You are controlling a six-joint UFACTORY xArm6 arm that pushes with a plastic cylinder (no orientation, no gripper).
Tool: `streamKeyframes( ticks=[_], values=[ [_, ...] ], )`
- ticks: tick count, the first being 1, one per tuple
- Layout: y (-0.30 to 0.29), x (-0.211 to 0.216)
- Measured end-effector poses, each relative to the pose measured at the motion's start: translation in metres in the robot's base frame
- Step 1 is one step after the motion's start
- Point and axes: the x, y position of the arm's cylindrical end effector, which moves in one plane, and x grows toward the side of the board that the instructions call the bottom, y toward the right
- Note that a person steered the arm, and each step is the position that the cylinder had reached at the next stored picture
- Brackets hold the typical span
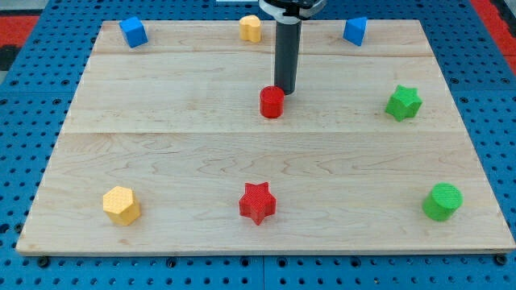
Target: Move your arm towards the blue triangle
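Note:
The blue triangle lies near the view's top edge, right of centre. My tip sits in the upper middle of the board, just behind and right of a red cylinder, touching or nearly touching it. The tip is well to the left of and below the blue triangle. The dark rod rises straight up out of the view's top.
A blue cube is at the top left and a yellow block at the top centre, just left of the rod. A green star is at the right. A yellow hexagon, red star and green cylinder lie along the bottom.

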Motion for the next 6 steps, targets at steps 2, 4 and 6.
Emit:
streamKeyframes(
  ticks=[2,4,6],
  values=[
    [0.119,-0.088],
    [0.246,-0.162],
    [0.106,-0.134]
  ],
)
